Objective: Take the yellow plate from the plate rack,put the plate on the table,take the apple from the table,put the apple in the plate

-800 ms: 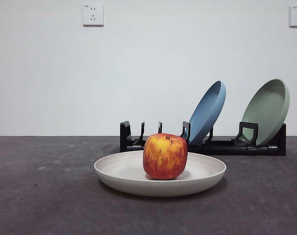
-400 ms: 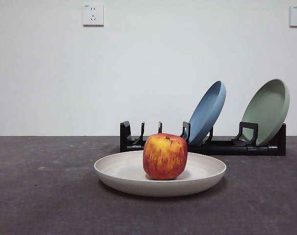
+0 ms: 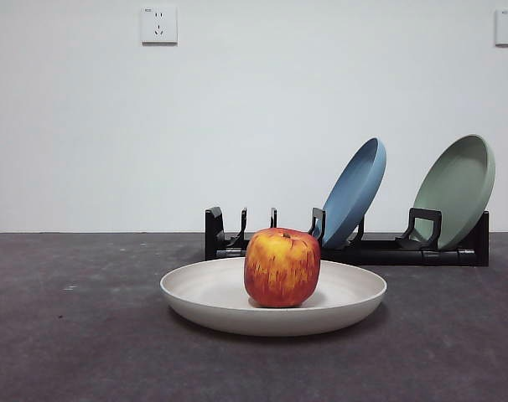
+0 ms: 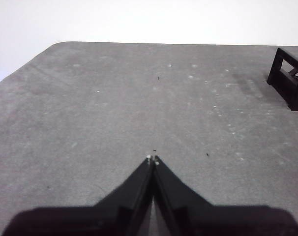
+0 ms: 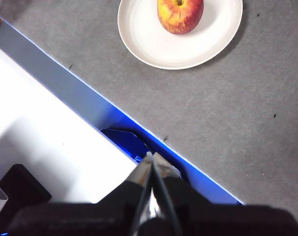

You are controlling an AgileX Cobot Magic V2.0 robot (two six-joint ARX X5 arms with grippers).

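Observation:
The cream yellow plate (image 3: pixel 212 293) lies flat on the dark grey table (image 3: pixel 69 335) in front of the black plate rack (image 3: pixel 363 249). The red and yellow apple (image 3: pixel 282 266) stands upright in the plate. The right wrist view shows the plate (image 5: pixel 154 44) with the apple (image 5: pixel 180 14) in it from high above. My right gripper (image 5: pixel 150 156) is shut and empty, far from the plate, over the table's edge. My left gripper (image 4: pixel 152 159) is shut and empty above bare table, with one end of the rack (image 4: pixel 289 78) off to its side.
A blue plate (image 3: pixel 355 191) and a sage-green plate (image 3: pixel 459 186) lean in the rack. A white wall with two sockets stands behind. Beyond the table's edge (image 5: pixel 90 105), a white and blue surface (image 5: pixel 41 142) shows in the right wrist view.

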